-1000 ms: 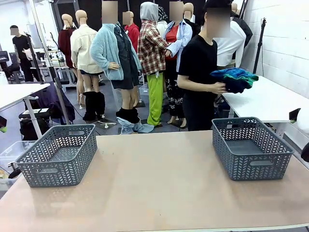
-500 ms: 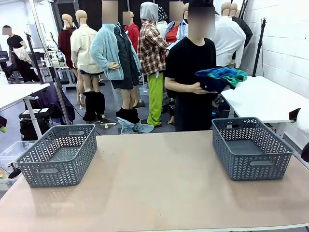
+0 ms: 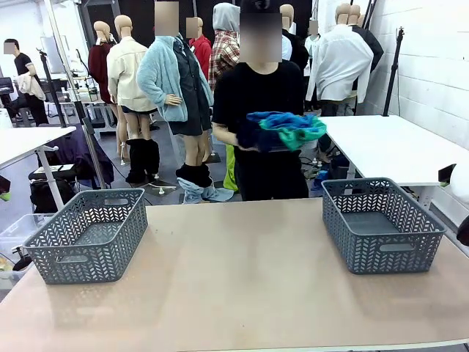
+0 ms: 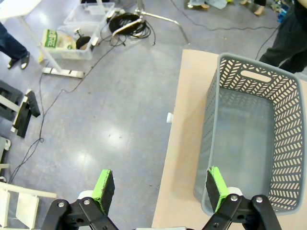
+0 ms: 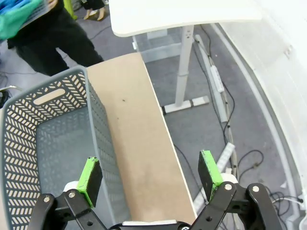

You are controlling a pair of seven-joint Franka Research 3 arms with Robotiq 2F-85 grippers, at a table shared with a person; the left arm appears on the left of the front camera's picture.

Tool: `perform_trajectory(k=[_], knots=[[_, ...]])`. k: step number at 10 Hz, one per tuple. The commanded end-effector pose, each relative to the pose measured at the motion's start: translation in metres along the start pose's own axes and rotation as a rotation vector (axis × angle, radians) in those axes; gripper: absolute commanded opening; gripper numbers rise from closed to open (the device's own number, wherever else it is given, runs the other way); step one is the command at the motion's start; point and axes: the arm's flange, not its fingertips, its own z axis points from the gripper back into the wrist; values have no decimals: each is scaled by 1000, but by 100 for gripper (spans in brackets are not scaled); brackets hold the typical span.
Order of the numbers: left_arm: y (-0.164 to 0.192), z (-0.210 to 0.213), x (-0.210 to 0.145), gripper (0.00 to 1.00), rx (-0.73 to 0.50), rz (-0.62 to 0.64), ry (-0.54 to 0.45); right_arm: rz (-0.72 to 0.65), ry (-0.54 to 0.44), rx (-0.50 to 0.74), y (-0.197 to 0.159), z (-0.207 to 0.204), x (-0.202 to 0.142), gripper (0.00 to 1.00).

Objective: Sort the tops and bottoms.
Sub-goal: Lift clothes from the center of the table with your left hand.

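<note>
Left fingers (image 4: pixel 103 190) and right fingers (image 5: pixel 89 181) stand spread, holding nothing, above the baskets' outer edges. Sorting is not begun: left basket (image 3: pixel 88 253) and right basket (image 3: pixel 381 253) hold nothing, and the clothes (image 3: pixel 282 130) are bundled in the person's (image 3: pixel 245 95) arms beyond the desk (image 3: pixel 242 286), likely out of reach.

Left gripper (image 4: pixel 159 186) and right gripper (image 5: pixel 148 173) hold fingers wide apart.

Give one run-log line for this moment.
person holds clothes pile | left basket empty | right basket empty | left end effector open | right end effector open
</note>
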Motion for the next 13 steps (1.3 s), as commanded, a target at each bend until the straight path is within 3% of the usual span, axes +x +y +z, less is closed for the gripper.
perform_trajectory(k=[1,13], knots=[[1,1,0,100,-1,-1,-2,8,11,-8,1,1,0,100],[1,1,0,100,-1,-1,-2,8,11,-8,1,1,0,100]])
